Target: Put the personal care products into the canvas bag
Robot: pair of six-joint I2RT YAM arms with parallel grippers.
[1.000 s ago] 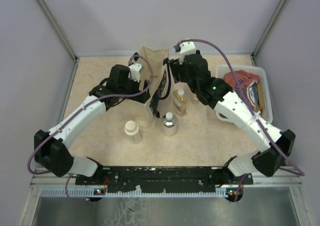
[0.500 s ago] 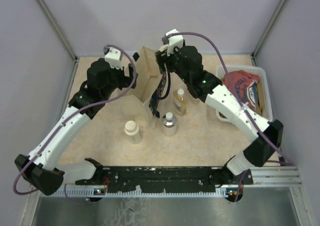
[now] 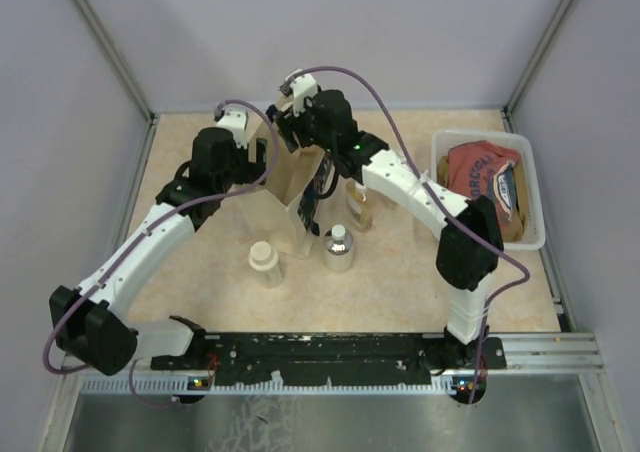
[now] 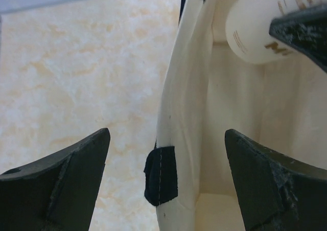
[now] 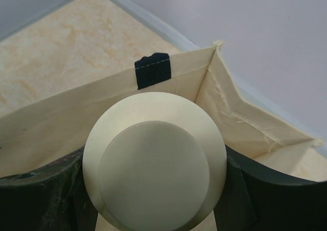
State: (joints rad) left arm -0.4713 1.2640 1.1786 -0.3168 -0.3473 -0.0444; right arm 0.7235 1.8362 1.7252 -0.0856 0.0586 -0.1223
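1. Pale marbled tabletop (image 3: 400, 282), walled in grey, is pictured with the canvas bag (image 3: 290, 187) stood upright towards the far edge, its mouth open.
2. One cream jar (image 5: 153, 164) is shown clamped between the partly closed jaws of the right gripper (image 5: 153, 157) and held over the bag's open mouth. It is not yet set down inside.
3. At the bag's wall bearing the dark tag (image 4: 161, 175), the left gripper (image 4: 167, 136) is seen with its jaws spread wide. One finger is placed outside the cloth and one inside, and nothing is pinched between them.
4. Just in front of the bag, on the side nearer the arm bases, a second cream jar (image 3: 263, 259), a round clear bottle (image 3: 338, 249) and an amber bottle (image 3: 359, 204) are left standing on the table, not yet packed. A white tub (image 3: 540, 207) with a red shirt (image 3: 480, 167) is set well apart from the bag, on its right.
5. Trouble is judged likeliest at the release. If the jar is let go too high or off-centre, the soft rim could be struck and the jar thrown back out.
6. With the cloth ungripped, the bag could also be toppled by a brushing finger, and the bottles beside it knocked over.
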